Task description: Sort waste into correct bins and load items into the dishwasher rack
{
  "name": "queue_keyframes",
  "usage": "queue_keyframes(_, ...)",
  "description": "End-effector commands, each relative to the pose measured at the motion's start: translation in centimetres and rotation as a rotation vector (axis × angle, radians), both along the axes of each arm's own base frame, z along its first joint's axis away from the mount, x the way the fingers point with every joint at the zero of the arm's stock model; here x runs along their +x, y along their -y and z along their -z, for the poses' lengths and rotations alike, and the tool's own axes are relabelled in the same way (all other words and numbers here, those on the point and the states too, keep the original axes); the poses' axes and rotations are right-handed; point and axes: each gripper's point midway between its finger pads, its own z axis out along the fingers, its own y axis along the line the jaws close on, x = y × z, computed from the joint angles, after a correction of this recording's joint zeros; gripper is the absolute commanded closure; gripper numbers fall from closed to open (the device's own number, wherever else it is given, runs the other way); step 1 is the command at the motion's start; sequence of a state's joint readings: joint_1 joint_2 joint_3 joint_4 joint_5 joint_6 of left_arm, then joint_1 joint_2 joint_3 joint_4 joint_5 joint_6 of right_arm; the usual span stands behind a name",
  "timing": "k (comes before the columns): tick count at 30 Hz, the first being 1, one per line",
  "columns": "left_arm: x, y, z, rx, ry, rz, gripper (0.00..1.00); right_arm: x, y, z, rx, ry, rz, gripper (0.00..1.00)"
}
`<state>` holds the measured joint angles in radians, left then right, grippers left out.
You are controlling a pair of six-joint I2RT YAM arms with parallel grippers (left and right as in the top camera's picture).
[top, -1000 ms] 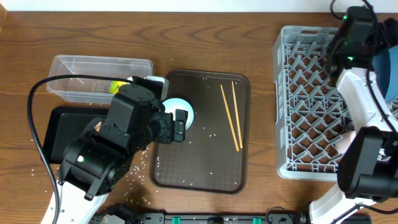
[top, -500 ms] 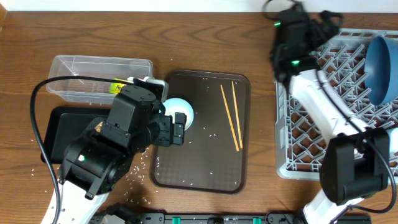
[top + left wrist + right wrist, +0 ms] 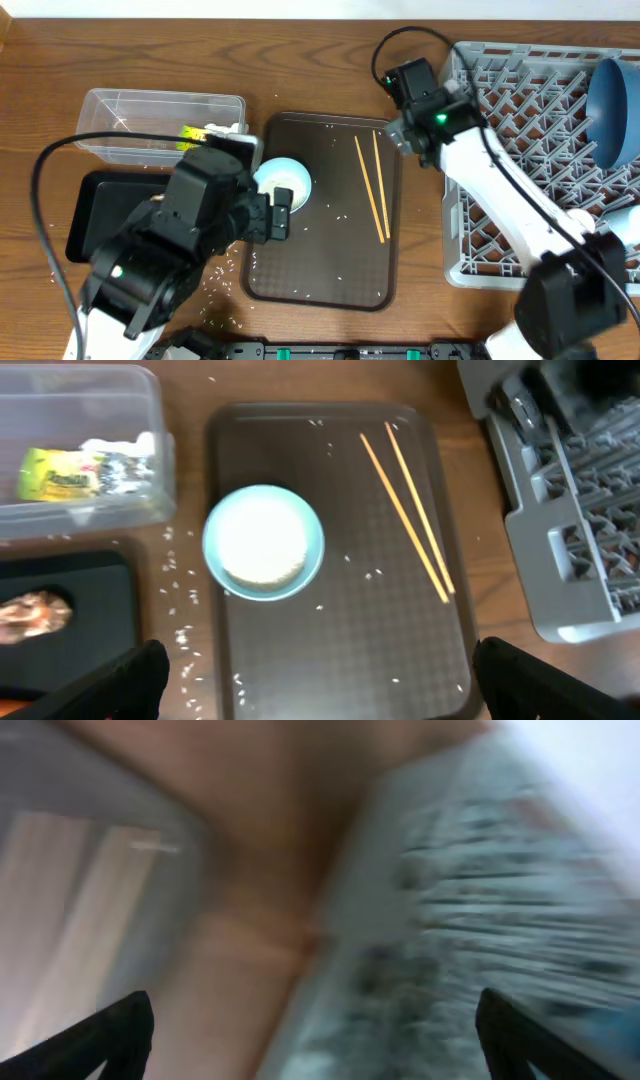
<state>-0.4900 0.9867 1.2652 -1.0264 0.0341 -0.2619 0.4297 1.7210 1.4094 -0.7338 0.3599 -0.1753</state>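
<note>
While left gripper (image 3: 322,682) and right gripper (image 3: 312,1038) gape empty, the round light-blue cup (image 3: 263,542) and thin wooden chopsticks (image 3: 405,515) lie centre-frame on the textured brown tray (image 3: 350,645); smooth blue dish (image 3: 612,100) sits in the lattice rack (image 3: 500,170), upper right.

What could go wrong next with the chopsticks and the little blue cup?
The two thin wooden chopsticks lie flat and close together on the brown plastic serving tray, so a grab might catch only one or push them away. The small light-blue cup looks full of something white; tipping it could spill, adding to the white grains around it.
</note>
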Motion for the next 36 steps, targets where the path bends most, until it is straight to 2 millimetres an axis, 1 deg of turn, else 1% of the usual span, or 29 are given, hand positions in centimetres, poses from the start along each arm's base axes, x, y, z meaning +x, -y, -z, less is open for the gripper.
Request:
queue_keyframes(1, 0.0, -1.7, -1.9, 0.03, 0.085, -0.061, 0.02, -3.8, -7.2, -3.0, 0.534, -0.139, -0.019, 0.1)
queue_keyframes(3, -0.1, -2.1, -2.2, 0.036, 0.101, -0.073, 0.02, -5.4, -8.4, -3.3, 0.618, -0.208, -0.01, 0.16)
queue_keyframes(6, -0.1, -2.6, -1.7, 0.063, 0.086, -0.088, 0.02, -6.9, -9.2, -2.7, 0.655, -0.278, 0.057, 0.18)
queue_keyframes(9, -0.3, -2.8, 0.1, 0.097, 0.016, -0.097, 0.02, -8.0, -10.2, -2.1, 0.649, -0.311, 0.052, 0.18)
queue_keyframes(12, -0.7, -3.0, 2.7, 0.135, -0.102, -0.128, 0.02, -9.0, -11.1, -1.7, 0.63, -0.334, 0.028, 0.19)
queue_keyframes(13, -0.7, -3.0, 3.4, 0.149, -0.136, -0.134, 0.02, -9.2, -11.0, -1.5, 0.622, -0.338, 0.04, 0.2)
queue_keyframes(17, -0.3, -2.7, 5.6, 0.193, -0.235, -0.151, 0.01, -8.7, -8.7, -0.8, 0.563, -0.305, 0.196, 0.2)
queue_keyframes(19, 0.2, -2.5, 6.6, 0.214, -0.268, -0.15, 0.03, -8.4, -7.7, -0.7, 0.554, -0.298, 0.243, 0.2)
queue_keyframes(20, 0.4, -2.4, 7.1, 0.226, -0.287, -0.149, 0.05, -8.3, -7.3, -0.7, 0.555, -0.297, 0.256, 0.21)
queue_keyframes(23, 1.0, -2.0, 8.6, 0.255, -0.339, -0.154, 0.05, -7.8, -6.3, -0.6, 0.564, -0.295, 0.284, 0.2)
queue_keyframes(29, 3.5, -0.7, 11.1, 0.271, -0.374, -0.155, 0.06, -6.9, -4.8, -0.7, 0.569, -0.281, 0.324, 0.21)
queue_keyframes(31, 4.1, -0.4, 11.9, 0.277, -0.385, -0.155, 0.09, -6.7, -4.1, -0.6, 0.574, -0.281, 0.343, 0.22)
queue_keyframes(33, 4.6, -0.3, 12.8, 0.286, -0.401, -0.158, 0.17, -6.6, -3.6, -0.6, 0.588, -0.292, 0.36, 0.23)
queue_keyframes(34, 4.8, -0.2, 13.3, 0.292, -0.411, -0.159, 0.19, -6.6, -3.3, -0.6, 0.594, -0.297, 0.369, 0.23)
queue_keyframes(36, 5.3, -0.3, 14.3, 0.303, -0.436, -0.169, 0.19, -6.4, -3.1, -0.7, 0.609, -0.304, 0.345, 0.23)
